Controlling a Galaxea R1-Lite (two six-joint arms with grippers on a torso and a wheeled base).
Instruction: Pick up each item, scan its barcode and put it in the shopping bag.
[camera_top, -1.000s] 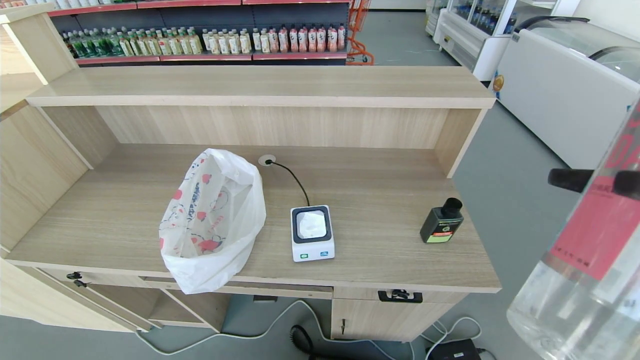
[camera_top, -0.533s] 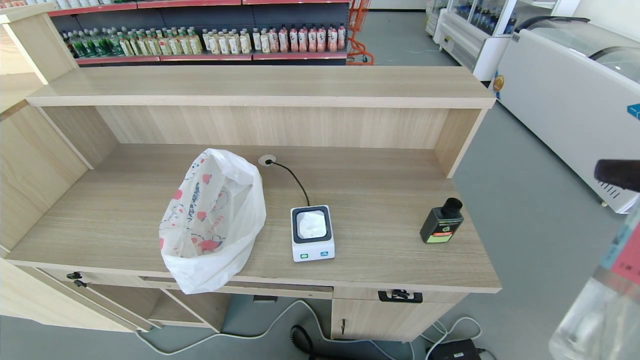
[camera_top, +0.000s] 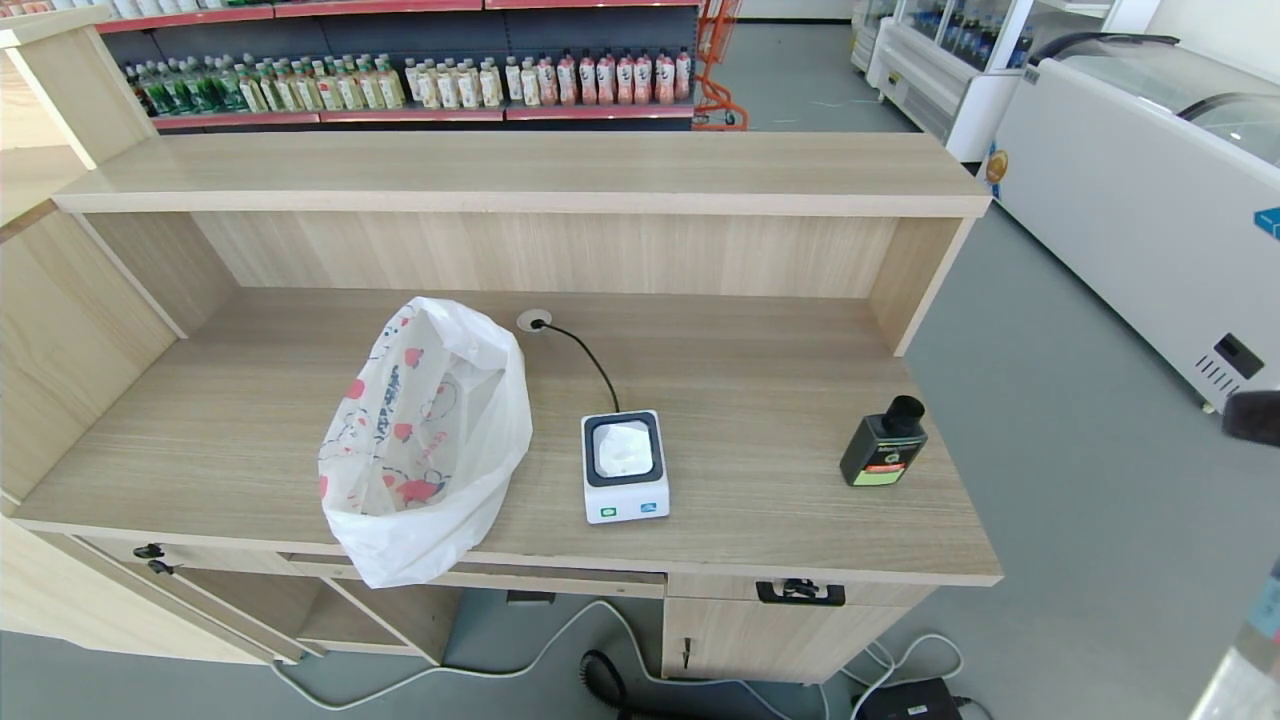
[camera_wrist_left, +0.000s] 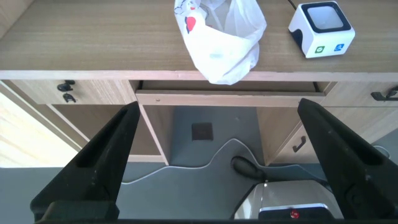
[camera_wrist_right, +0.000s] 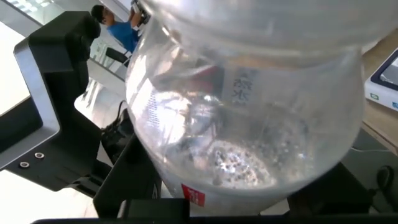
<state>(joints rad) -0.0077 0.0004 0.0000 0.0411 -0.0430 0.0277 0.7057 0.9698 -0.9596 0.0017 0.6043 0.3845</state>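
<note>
A large clear bottle with a red label (camera_wrist_right: 249, 106) is held in my right gripper (camera_wrist_right: 205, 155), which is shut on it off the counter's right end. In the head view a sliver of the bottle (camera_top: 1245, 672) and one black fingertip (camera_top: 1255, 417) show at the right edge. A white shopping bag with red prints (camera_top: 425, 440) stands open on the counter's left half. To its right sits the white barcode scanner (camera_top: 624, 465). A small dark bottle (camera_top: 884, 443) stands near the right end. My left gripper (camera_wrist_left: 227, 168) is open in front of the counter.
The wooden counter (camera_top: 750, 380) has a raised back shelf and side walls. The scanner's black cable (camera_top: 585, 360) runs to a hole behind the bag. Drawers and cables (camera_wrist_left: 205, 155) lie under the counter. Freezers (camera_top: 1130, 170) stand on the right.
My right gripper has carried the clear bottle down and to the right, nearly out of the head view. Bag, scanner and dark bottle have stayed put.
</note>
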